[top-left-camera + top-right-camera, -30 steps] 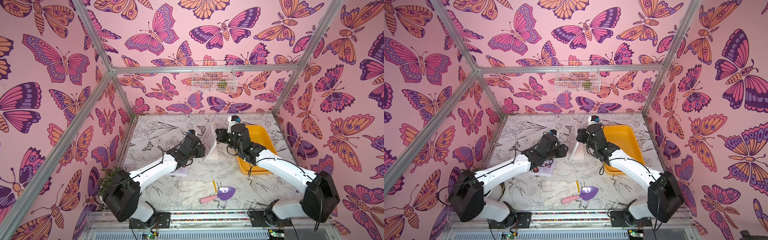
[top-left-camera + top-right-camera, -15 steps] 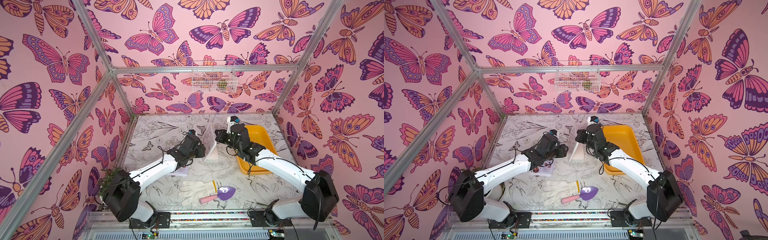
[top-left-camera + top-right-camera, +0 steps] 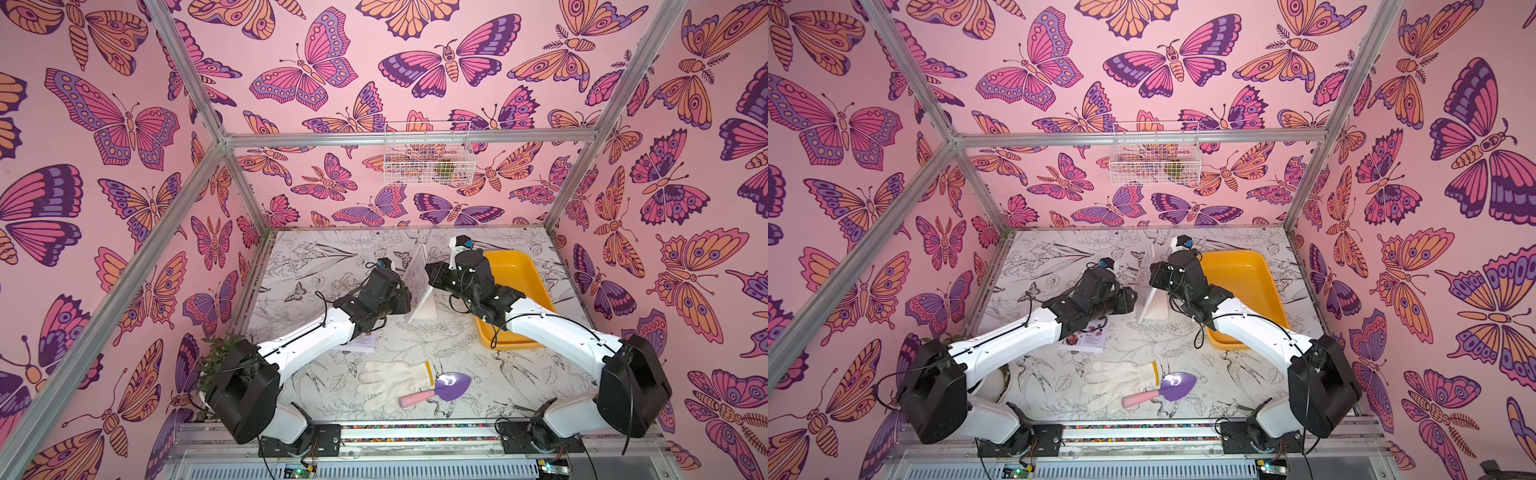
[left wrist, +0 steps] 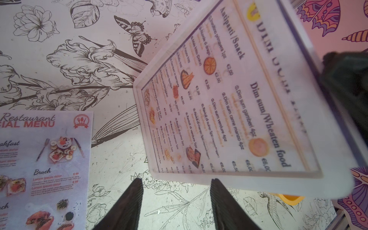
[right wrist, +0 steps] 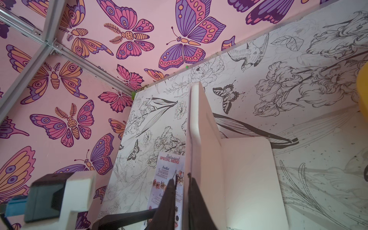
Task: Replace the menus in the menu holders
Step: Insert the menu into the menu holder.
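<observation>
The white-framed clear menu holder [image 3: 419, 286] stands long axis upright at the middle of the bench [image 3: 415, 345], facing its left edge. It holds the white two-column Dim Sum paper menu [image 4: 219, 107]. The left jaws are parted and empty; the right jaws' state I cannot tell.

Special Menu sheet [image 3: 360, 343] mostly hidden under left arm [image 3: 305, 345], Dim Sum menu [image 4: 229, 103] heading blurred, wire basket [image 3: 426, 153] contents indistinct

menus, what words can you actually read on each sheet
"Restaurant SPECIAL MENU": flat menu
"Breakfast": flat menu
"Bruch": flat menu
"Antipasti/Snack": framed menu
"Dim sum/Wheaten food": framed menu
"Dim sum gamberi 4pz": framed menu
Framed menu's heading and both sheets' smallest print: too blurred to read.
</observation>
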